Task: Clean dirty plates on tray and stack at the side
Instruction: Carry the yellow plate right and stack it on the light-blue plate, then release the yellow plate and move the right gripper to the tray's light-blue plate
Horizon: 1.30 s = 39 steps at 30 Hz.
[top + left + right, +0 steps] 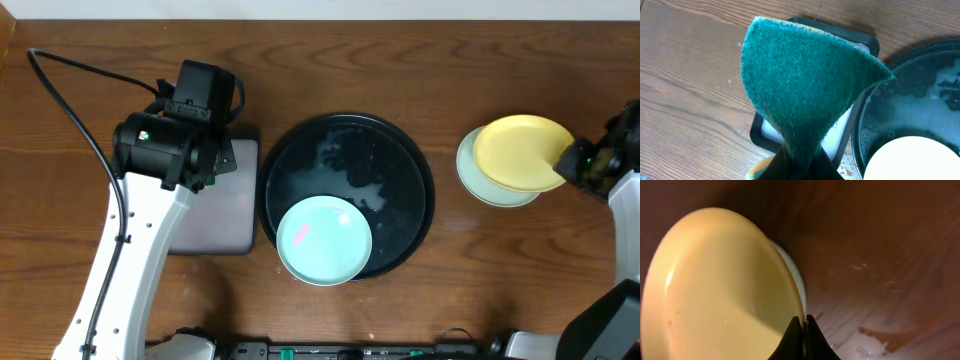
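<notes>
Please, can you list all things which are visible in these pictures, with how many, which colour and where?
round tray: one, black, wet, middle of the table
smeared plate: one, mint with a pink smear, at the round tray's near-left edge
yellow plate: one, pale yellow, right of the round tray, over the plain mint plate
plain mint plate: one, mint, under the yellow plate
rectangular tray: one, grey with a black rim, left of the round tray
scouring pad: one, green, above the rectangular tray
cable: one, black, far left
table: one, brown wood
left gripper: shut on the scouring pad
right gripper: shut on the yellow plate's rim
</notes>
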Available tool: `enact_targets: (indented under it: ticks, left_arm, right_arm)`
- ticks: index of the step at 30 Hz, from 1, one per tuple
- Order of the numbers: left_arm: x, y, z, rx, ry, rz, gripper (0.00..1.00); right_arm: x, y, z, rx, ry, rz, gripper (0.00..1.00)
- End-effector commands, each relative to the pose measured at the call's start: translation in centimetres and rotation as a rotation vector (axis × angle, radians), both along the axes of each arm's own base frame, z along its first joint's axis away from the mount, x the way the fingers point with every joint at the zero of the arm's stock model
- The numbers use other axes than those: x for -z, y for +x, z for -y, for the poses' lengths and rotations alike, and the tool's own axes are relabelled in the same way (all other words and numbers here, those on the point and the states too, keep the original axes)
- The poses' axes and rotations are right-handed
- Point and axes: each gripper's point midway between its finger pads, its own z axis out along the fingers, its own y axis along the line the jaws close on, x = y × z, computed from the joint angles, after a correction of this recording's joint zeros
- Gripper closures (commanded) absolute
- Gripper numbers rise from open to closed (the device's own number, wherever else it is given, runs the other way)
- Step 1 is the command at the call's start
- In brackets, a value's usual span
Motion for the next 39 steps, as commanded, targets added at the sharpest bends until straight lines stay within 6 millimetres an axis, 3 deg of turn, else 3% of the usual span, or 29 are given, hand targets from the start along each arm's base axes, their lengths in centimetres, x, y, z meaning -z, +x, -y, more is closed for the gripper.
enact_targets:
  ticks: [1,8,12,16,21,31,39]
  left_arm:
    - [0.0,0.0,-0.3,0.005,0.015,-0.004,0.92]
    - [0.0,0.0,-0.3,0.004,0.015,-0.004,0.92]
    - [0.0,0.0,-0.3,0.005,0.015,-0.004,0.92]
    - [0.0,0.0,-0.3,0.005,0.014,-0.004,0.92]
    - [0.0,0.0,-0.3,0.005,0.014,-0.004,0.93]
    - [0.0,0.0,-0.3,0.004,0.015,-0.004,0.92]
    - [0.0,0.0,-0.3,0.004,0.014,-0.004,0.92]
  right_arm:
    - [1.4,-0.9,0.5,0.056,-0.014,-0.009,0.99]
    - [4.1,-1.1,-1.1,0.049,0.066,0.025,0.98]
    - [4.6,-0.7,-2.0,0.024,0.107,0.052,0.91]
    - [4.8,-0.9,-2.5,0.014,0.131,0.049,0.62]
    - [5.6,-1.3,-4.7,-0.032,0.225,0.036,0.58]
    - [7.3,-4.0,-14.7,-0.295,0.362,-0.129,0.58]
    - [7.5,-6.3,-24.5,-0.594,0.355,-0.225,0.54]
